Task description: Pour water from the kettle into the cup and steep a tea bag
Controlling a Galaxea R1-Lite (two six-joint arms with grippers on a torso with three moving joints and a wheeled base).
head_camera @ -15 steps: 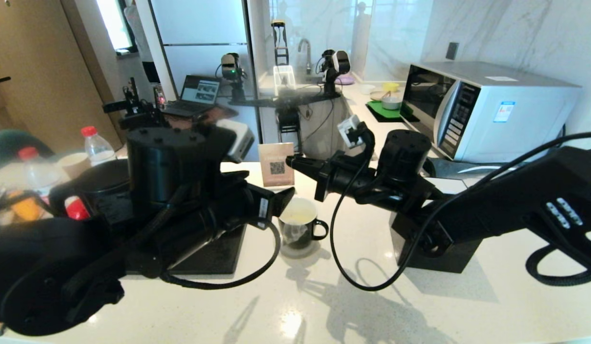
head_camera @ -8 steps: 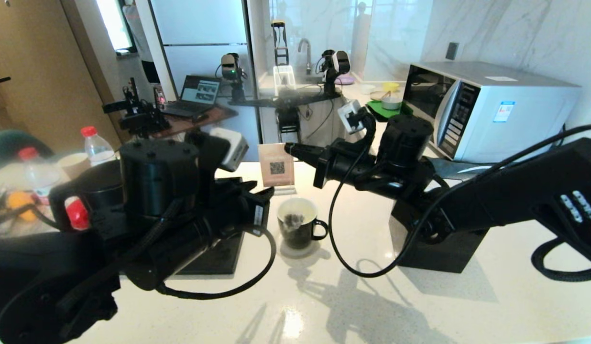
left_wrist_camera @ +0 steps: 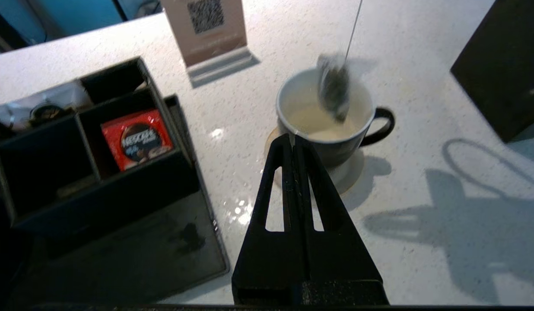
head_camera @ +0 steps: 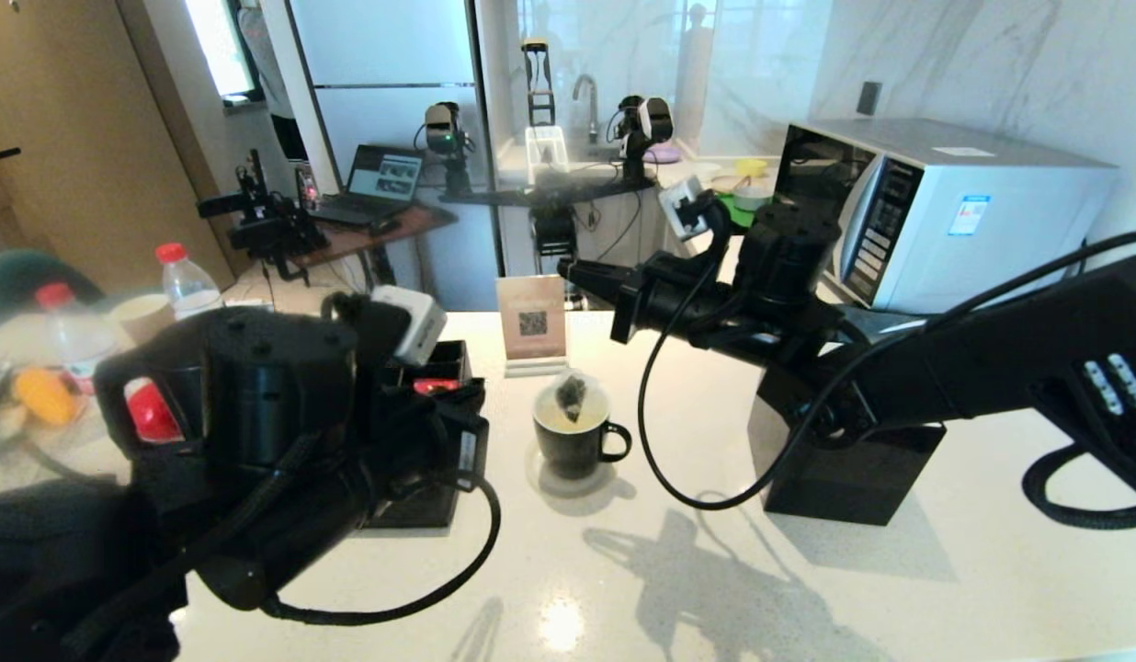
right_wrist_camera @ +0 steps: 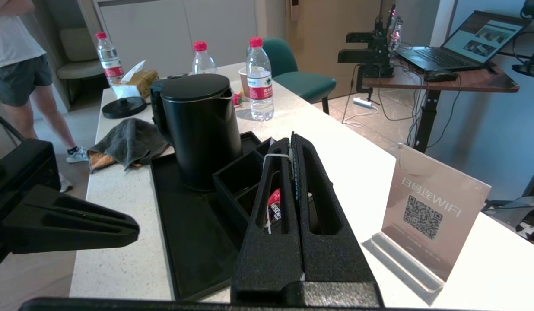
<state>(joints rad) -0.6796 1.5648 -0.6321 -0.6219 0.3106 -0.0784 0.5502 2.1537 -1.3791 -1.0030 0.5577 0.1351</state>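
Observation:
The black cup (head_camera: 573, 441) stands on a coaster mid-counter, with pale yellowish water (left_wrist_camera: 310, 123) inside. The tea bag (head_camera: 569, 397) hangs on its thin string (left_wrist_camera: 352, 26), its lower tip just inside the cup's rim. My right gripper (head_camera: 568, 268) is high above the cup and shut on the string, which loops over one finger (right_wrist_camera: 271, 172). My left gripper (left_wrist_camera: 291, 138) is shut and empty, just short of the cup's near rim. The tall black kettle (right_wrist_camera: 202, 129) stands on the black tray (right_wrist_camera: 193, 242); in the head view my left arm mostly hides it.
A black organiser box with a red sachet (left_wrist_camera: 136, 137) sits on the tray beside the cup. A QR sign (head_camera: 531, 326) stands behind the cup and a black cube box (head_camera: 844, 469) to its right. Bottles (right_wrist_camera: 259, 82), a grey cloth (right_wrist_camera: 124, 142) and a microwave (head_camera: 945, 211) are farther off.
My left gripper has shut and drawn back leftward from the cup. The right gripper has risen, lifting the tea bag from down in the cup to rim height.

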